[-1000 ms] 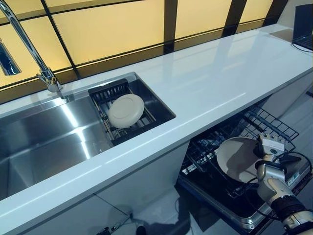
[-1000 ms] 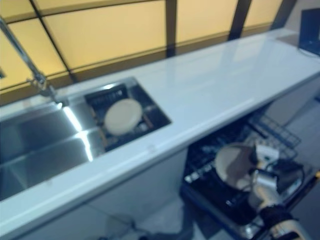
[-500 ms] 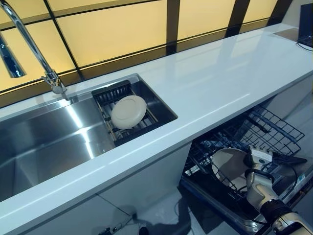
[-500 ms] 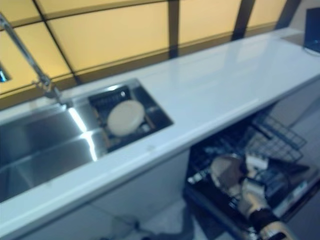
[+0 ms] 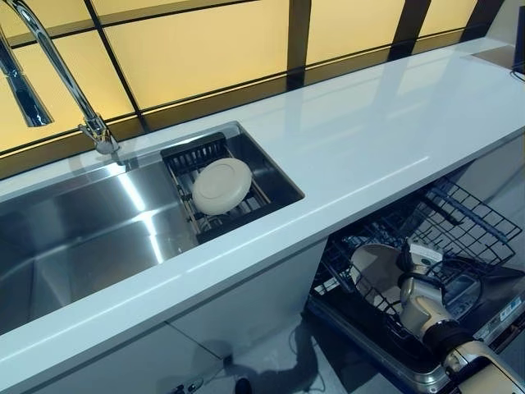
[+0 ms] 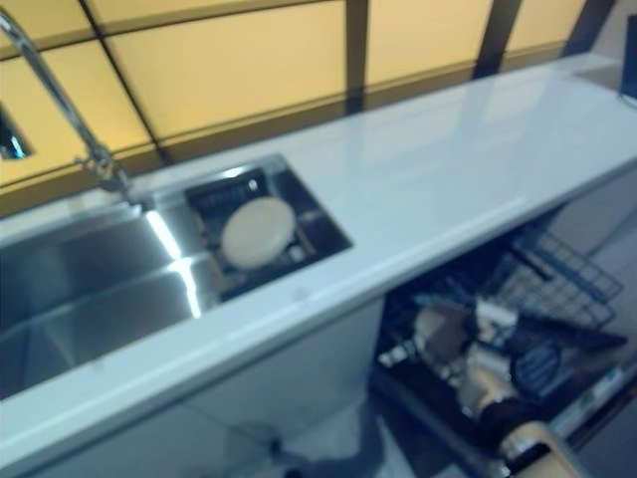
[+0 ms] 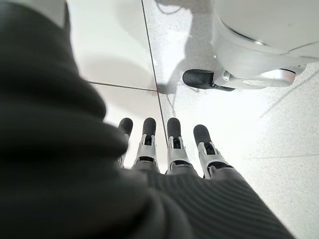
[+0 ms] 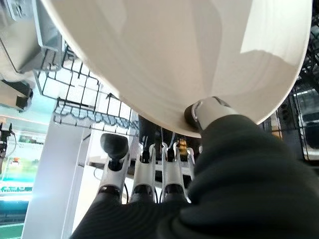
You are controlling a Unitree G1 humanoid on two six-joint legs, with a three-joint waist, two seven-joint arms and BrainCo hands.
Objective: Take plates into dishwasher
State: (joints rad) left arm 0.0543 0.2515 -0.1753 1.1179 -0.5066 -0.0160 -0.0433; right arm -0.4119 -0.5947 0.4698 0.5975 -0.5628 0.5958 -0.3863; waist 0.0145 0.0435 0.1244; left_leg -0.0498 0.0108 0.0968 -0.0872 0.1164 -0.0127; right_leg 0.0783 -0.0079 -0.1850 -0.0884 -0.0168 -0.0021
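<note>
Holding a cream plate (image 5: 373, 267) with my right hand (image 5: 418, 300), thumb pinching its rim, down in the dishwasher rack (image 5: 459, 222). Second plate (image 5: 221, 185) sits on the sink (image 5: 74, 246) grate. Left hand (image 7: 169, 149) hangs relaxed over the floor (image 7: 249, 129).

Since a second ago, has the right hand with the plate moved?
Yes. The right hand has carried the plate lower, deeper among the wires of the dishwasher rack.

Two plates (image 5: 221, 185) (image 5: 373, 267), one sink (image 5: 74, 246), one rack (image 5: 459, 222).
</note>
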